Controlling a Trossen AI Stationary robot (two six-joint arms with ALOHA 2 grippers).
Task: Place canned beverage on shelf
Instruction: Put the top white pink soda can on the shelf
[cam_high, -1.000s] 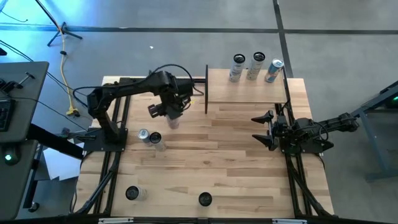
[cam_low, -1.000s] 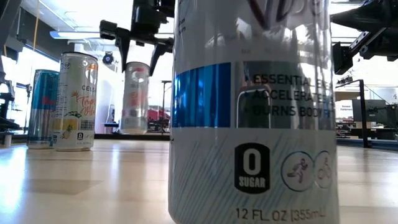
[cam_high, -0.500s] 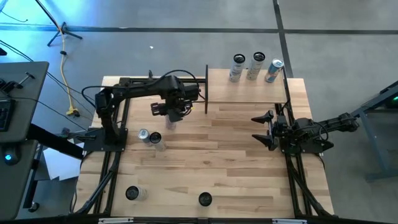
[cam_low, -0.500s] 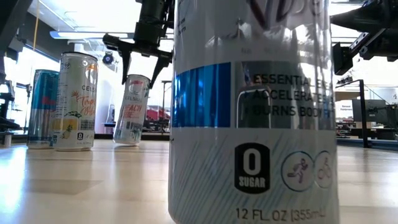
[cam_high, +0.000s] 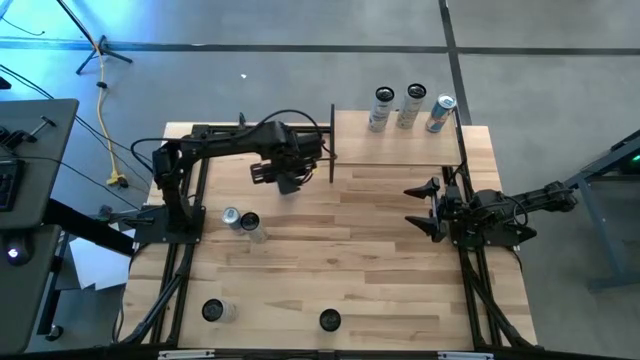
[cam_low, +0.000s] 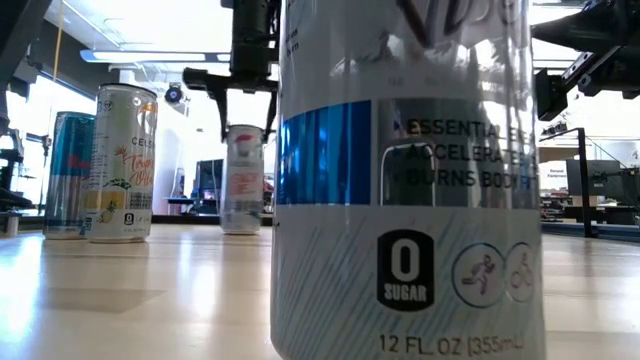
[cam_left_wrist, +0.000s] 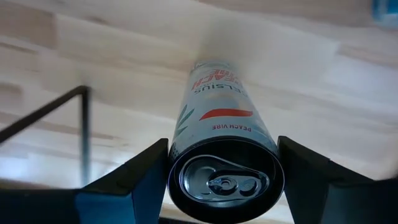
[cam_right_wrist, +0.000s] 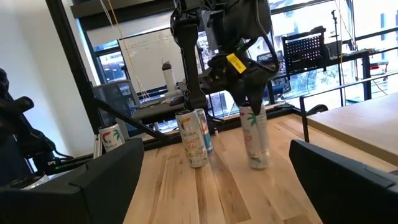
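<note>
Left gripper (cam_low: 244, 100) holds an upright Celsius peach can (cam_low: 243, 180) low over the desk (cam_high: 350, 270), just beside the shelf (cam_high: 400, 140); fingers (cam_left_wrist: 140, 171) grip the can top. Right gripper (cam_high: 425, 207) waits at the desk's right side, fingers spread open.

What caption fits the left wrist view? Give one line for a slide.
Left claw gripping the top of an upright peach can held low over the wooden tabletop.
</note>
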